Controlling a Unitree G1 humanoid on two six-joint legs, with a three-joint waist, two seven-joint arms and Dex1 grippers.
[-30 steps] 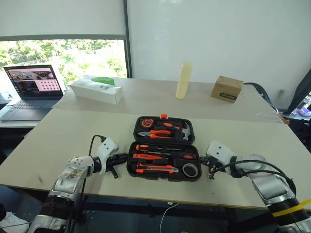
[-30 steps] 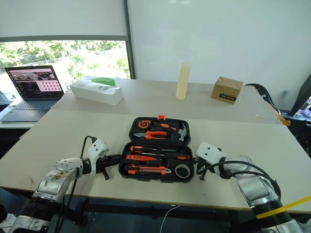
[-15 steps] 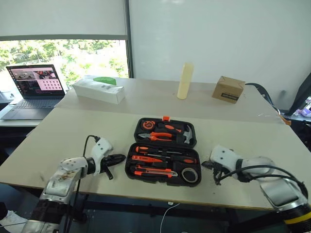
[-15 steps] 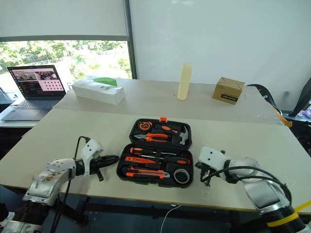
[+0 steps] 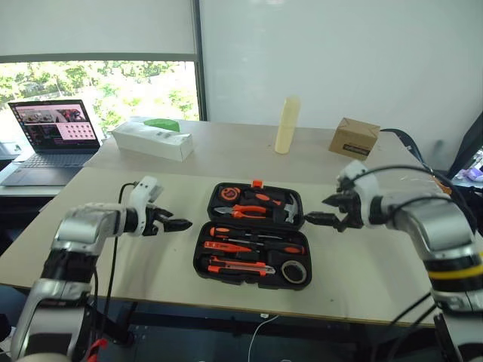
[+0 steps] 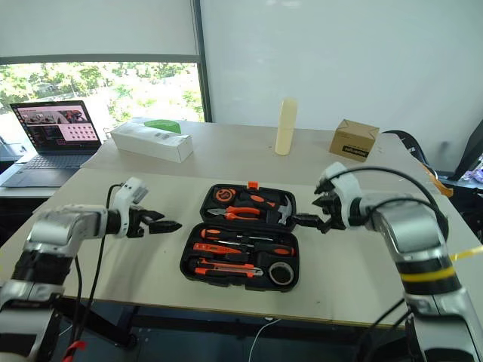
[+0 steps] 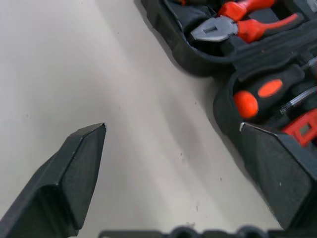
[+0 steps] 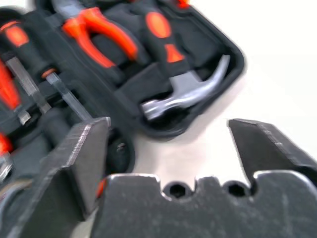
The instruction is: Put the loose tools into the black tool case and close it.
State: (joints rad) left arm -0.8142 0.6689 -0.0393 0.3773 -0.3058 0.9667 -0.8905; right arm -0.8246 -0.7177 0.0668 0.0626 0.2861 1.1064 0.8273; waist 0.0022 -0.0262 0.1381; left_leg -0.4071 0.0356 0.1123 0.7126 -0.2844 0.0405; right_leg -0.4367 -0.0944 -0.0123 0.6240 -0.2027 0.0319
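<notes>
The black tool case [image 5: 213,197] lies open at the table's middle, its orange latch [image 5: 256,182] on the far edge. In its near half lie screwdrivers [image 5: 243,233], a utility knife [image 5: 238,265] and a black tape roll [image 5: 294,269]. The far half holds pliers [image 8: 101,37], a hammer [image 8: 188,94] and a tape measure [image 5: 229,194]. My left gripper [image 5: 179,224] hovers open just left of the case, with bare table between its fingers [image 7: 81,158]. Over the case's right edge my right gripper [image 5: 315,219] hangs open, nothing between its fingers [image 8: 81,148].
At the far left are a laptop [image 5: 56,130], a long white box [image 5: 151,141] and a green object [image 5: 160,124]. A pale upright cylinder [image 5: 287,125] and a brown cardboard box [image 5: 353,138] stand behind the case. The table's front edge [image 5: 226,308] runs close below the case.
Both arms have risen from the table beside the case and now point inward at it. Both grippers, shut before, have opened wide.
</notes>
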